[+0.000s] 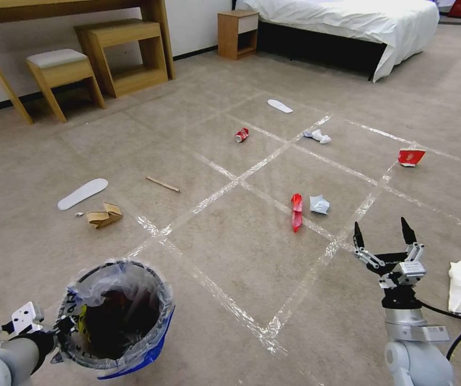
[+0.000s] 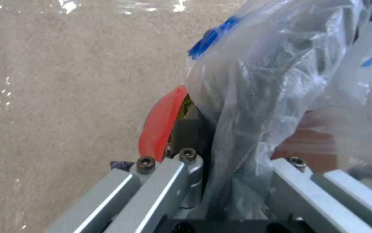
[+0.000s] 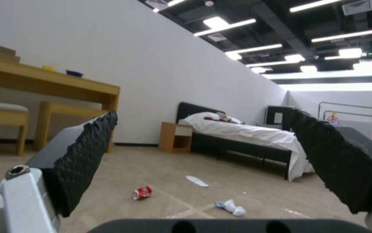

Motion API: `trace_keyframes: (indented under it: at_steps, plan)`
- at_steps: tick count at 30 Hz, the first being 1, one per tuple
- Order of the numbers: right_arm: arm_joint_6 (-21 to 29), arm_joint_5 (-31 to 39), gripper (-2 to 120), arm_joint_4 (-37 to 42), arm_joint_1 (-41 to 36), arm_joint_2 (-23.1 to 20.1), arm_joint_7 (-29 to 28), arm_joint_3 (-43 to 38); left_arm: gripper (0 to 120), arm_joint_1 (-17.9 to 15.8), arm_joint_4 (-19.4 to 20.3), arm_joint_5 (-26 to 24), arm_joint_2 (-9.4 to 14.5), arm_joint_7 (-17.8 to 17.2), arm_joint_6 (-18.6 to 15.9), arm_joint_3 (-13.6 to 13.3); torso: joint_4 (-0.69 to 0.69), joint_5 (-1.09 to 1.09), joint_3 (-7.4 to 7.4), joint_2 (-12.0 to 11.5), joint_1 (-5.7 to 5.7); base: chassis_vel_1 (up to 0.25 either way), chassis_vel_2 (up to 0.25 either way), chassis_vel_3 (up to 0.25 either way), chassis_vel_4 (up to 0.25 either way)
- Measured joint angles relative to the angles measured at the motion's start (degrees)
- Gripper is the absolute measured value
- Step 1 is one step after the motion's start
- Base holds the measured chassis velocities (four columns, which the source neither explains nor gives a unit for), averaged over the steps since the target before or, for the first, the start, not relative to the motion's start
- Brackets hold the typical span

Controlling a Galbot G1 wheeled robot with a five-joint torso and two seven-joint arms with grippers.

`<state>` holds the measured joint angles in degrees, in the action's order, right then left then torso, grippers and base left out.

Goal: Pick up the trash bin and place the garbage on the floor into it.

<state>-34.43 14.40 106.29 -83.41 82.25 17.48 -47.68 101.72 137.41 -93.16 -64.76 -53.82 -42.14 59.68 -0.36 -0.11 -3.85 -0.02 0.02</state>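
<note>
One trash bin (image 1: 116, 316) w/ clear liner, pinched by left gripper (image 1: 58, 326); right gripper (image 1: 383, 233) spread.

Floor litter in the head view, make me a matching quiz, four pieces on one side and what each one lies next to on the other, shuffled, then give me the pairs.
Things:
1. crushed red can
2. red wrapper
3. brown cardboard scrap
4. red-white carton

Places:
A. beside the long white insole, on the robot's left
B. far right, on a tape strip of the floor
C. next to a crumpled white paper, ahead of the right gripper
D. far square of the grid, toward the bed

Pairs: 1-D, 2-C, 3-A, 4-B
</note>
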Motion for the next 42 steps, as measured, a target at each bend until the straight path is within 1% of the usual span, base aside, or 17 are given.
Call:
trace_keyframes:
  at_steps: [5, 8, 9, 11, 17, 18, 24, 28, 30, 32, 33, 34, 37, 38, 42]
  plan:
    - [0.0, 0.0, 100, -0.1, 0.0, 0.0, 0.0, 0.0, 0, 0.0, 0.0, -0.3, 0.1, -0.2, 0.0, 0.3, -0.01, 0.0, -0.01, 0.0, 0.0, -0.132, 0.111, 0.111, -0.122]
    - [0.0, 0.0, 100, -0.1, 0.2, 0.0, 0.1, 0.1, 0, 0.0, 0.0, -0.4, 0.2, -0.2, 0.0, 0.4, 0.01, 0.02, -0.01, 0.0, 0.0, -0.145, 0.163, 0.146, -0.169]
    - [0.0, 0.0, 100, -0.1, 0.2, 0.0, 0.1, 0.1, 0, 0.0, -0.1, -0.4, 0.2, -0.2, 0.0, 0.4, 0.0, -0.01, 0.0, 0.0, 0.0, -0.152, 0.156, 0.167, -0.174]
    - [0.0, 0.1, 100, -0.2, 0.2, 0.1, 0.2, 0.1, 0, -0.1, -0.2, -0.4, 0.3, -0.2, 0.0, 0.2, 0.0, 0.02, -0.01, 0.0, 0.0, -0.153, 0.158, 0.167, -0.175]
    - [-0.1, 0.0, 100, -0.4, 0.2, 0.1, 0.2, 0.2, 0, -0.2, -0.4, 0.0, 0.3, -0.2, 0.0, -0.2, -0.01, 0.0, 0.0, 0.0, 0.0, -0.163, 0.168, 0.169, -0.171]
    - [-0.1, 0.0, 100, -0.5, 0.2, 0.2, 0.2, 0.2, 0, -0.2, -0.4, 0.3, 0.4, -0.2, 0.0, -0.3, 0.0, 0.02, 0.0, 0.0, 0.0, -0.196, 0.163, 0.181, -0.184]
    - [-0.2, 0.0, 100, -0.6, 0.4, 0.1, 0.2, 0.2, 0, -0.3, -0.5, 0.5, 0.5, -0.2, 0.0, -0.4, 0.0, 0.02, -0.01, 0.0, 0.01, -0.195, 0.189, 0.183, -0.194]
    - [-0.2, 0.1, 100, -0.7, 0.5, 0.0, 0.2, 0.2, 0, -0.4, -0.7, 0.7, 0.5, -0.2, 0.0, -0.6, -0.02, -0.03, -0.01, 0.0, 0.01, -0.185, 0.189, 0.174, -0.19]
    - [-0.2, 0.1, 100, -0.9, 0.6, -0.1, 0.2, 0.3, 0, -0.5, -0.9, 1.1, 0.4, -0.2, 0.0, -1.0, 0.01, 0.01, 0.0, 0.0, 0.0, -0.19, 0.195, 0.185, -0.181]
    - [-0.2, 0.2, 100, -1.0, 0.6, -0.1, 0.2, 0.3, 0, -0.5, -0.9, 1.2, 0.4, -0.2, 0.0, -1.2, 0.0, -0.02, -0.01, 0.0, 0.0, -0.206, 0.17, 0.178, -0.177]
    - [-0.2, 0.2, 100, -1.1, 0.7, -0.1, 0.2, 0.3, 0, -0.6, -1.0, 1.2, 0.4, -0.2, 0.0, -1.3, 0.0, 0.01, -0.01, 0.0, 0.0, -0.177, 0.17, 0.178, -0.15]
    - [-0.2, 0.2, 100, -1.3, 0.7, -0.1, 0.2, 0.3, 0, -0.7, -1.1, 1.3, 0.4, -0.2, 0.0, -1.3, 0.0, 0.02, -0.01, 0.0, 0.01, -0.172, 0.156, 0.144, -0.15]
    - [-0.3, 0.2, 100, -1.4, 0.8, -0.1, 0.1, 0.3, 0, -0.7, -1.2, 1.4, 0.4, -0.2, 0.0, -1.5, -0.01, -0.02, -0.01, 0.0, 0.01, -0.161, 0.114, 0.139, -0.154]
    - [-0.3, 0.2, 100, -1.4, 0.8, -0.1, 0.1, 0.3, 0, -0.8, -1.2, 1.4, 0.4, -0.2, 0.0, -1.5, -0.01, 0.01, -0.01, 0.0, 0.0, -0.14, 0.123, 0.133, -0.144]
    - [-0.3, 0.2, 100, -1.4, 0.9, -0.2, -0.1, 0.3, 0, -0.8, -1.4, 1.5, 0.6, -0.2, 0.0, -1.5, 0.0, -0.01, -0.01, 0.0, 0.0, -0.103, 0.11, 0.096, -0.099]
